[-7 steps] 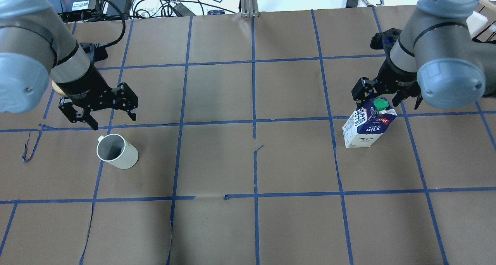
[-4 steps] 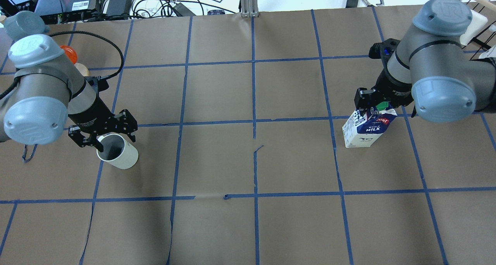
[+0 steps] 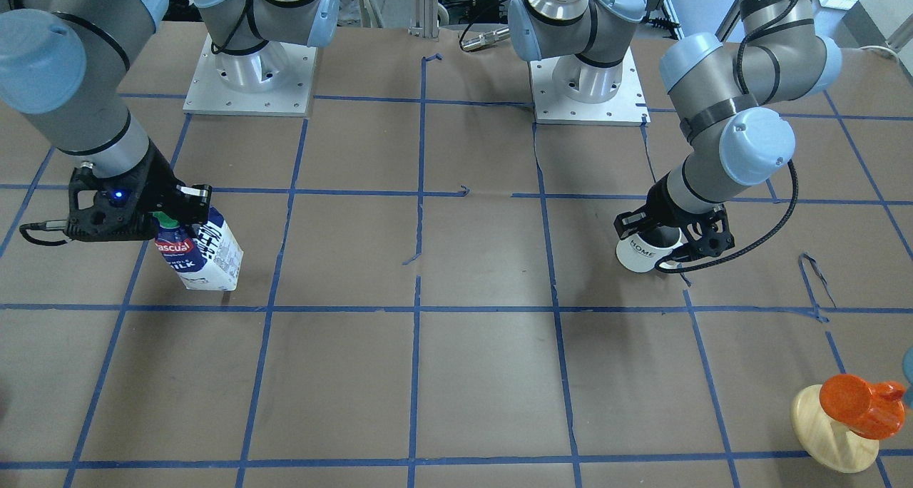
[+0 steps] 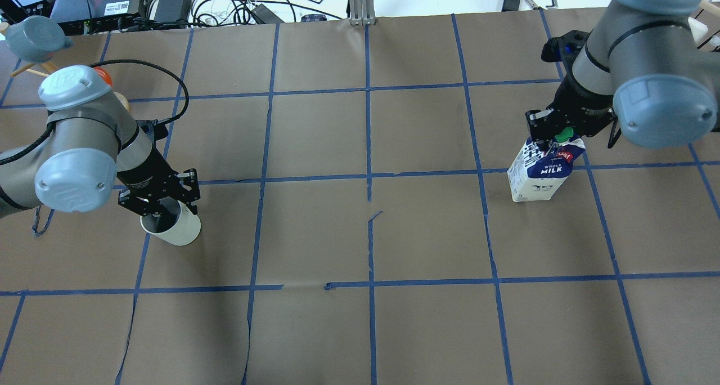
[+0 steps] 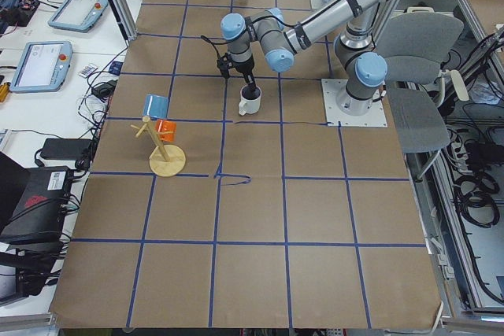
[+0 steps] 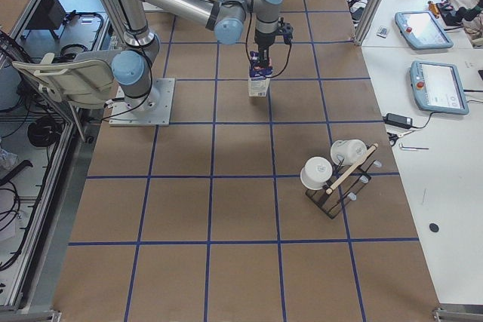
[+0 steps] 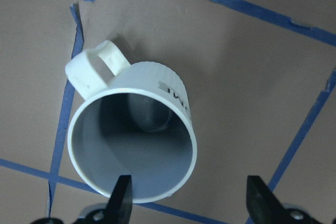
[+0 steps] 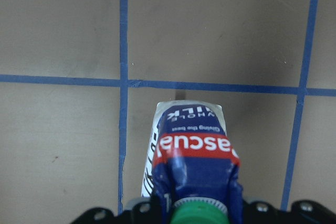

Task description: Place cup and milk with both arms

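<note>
- The step in hand is the grasp. Both arms are down at their things, and nothing is placed yet.
- The left arm (image 4: 84,148) reaches steeply down to the cup (image 7: 131,145), which stands on the counter (image 4: 371,233) at the robot's left side.
- Its jaws are open: one is inside the cup, the other outside, with the wall between them.
- Next, I judge, these jaws must close on the wall and then lift straight up.
- The right arm (image 4: 635,81) points down onto the milk (image 4: 539,177) at the right side. Its jaws seem closed on the gable top.
- I cannot tell whether the base touches the counter.
- A slow lift is needed, so the milk does not swing.
</note>
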Motion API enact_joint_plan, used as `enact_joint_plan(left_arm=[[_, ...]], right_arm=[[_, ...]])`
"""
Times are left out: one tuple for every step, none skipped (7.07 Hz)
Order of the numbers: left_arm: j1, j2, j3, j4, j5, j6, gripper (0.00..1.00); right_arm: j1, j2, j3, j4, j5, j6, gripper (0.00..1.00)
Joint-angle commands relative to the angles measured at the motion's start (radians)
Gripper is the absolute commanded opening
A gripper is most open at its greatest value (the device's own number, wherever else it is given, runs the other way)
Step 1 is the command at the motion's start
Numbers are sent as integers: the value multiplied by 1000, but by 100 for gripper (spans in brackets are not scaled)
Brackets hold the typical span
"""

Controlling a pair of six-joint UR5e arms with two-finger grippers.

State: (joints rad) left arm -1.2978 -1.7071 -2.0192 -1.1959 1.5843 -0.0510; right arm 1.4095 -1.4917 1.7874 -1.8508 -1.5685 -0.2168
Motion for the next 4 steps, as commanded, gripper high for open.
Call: enact_joint_plan(left_arm=[[-1, -6, 4, 10, -3, 6, 0], [-9, -5, 8, 12, -3, 22, 0], [-17, -2, 19, 31, -6, 10, 0], [-50, 4, 40, 27, -13, -45, 0]], right_arm=[[14, 17, -129, 125, 7, 1, 0], [35, 19, -131, 111, 63, 14, 0], [48, 28, -134, 111, 76, 51, 0], [71, 27, -134, 113, 76, 100, 0]])
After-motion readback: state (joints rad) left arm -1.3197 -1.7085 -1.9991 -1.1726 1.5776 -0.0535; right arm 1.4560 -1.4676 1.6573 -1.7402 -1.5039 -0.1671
